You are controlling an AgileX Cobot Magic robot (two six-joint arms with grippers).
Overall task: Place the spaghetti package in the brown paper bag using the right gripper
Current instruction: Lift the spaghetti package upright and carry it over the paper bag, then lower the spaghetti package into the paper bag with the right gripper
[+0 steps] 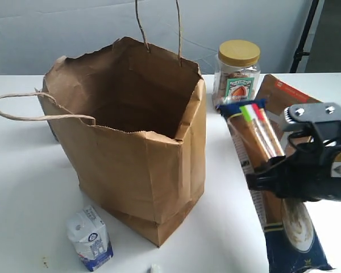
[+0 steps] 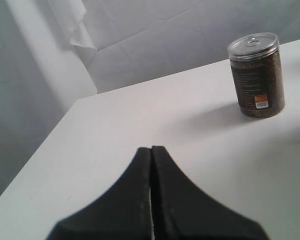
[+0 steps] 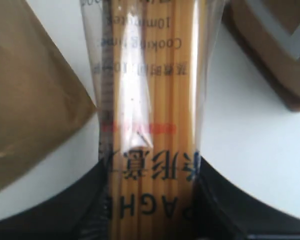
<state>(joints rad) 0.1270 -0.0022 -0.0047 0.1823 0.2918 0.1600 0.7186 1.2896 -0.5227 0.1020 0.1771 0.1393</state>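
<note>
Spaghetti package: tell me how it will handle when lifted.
Probably stiff along its length: the spaghetti package shows straight, packed strands. Its clear film looks glossy, so it may slip in the right gripper. Gripped near mid-length, it should balance fairly well; strands could snap if bent.

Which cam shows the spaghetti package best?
Exterior view: the spaghetti package shows nearly full length, both blue ends, right pincer across its middle. Right wrist view: only the clear middle, close up. Left wrist view: none of it.
</note>
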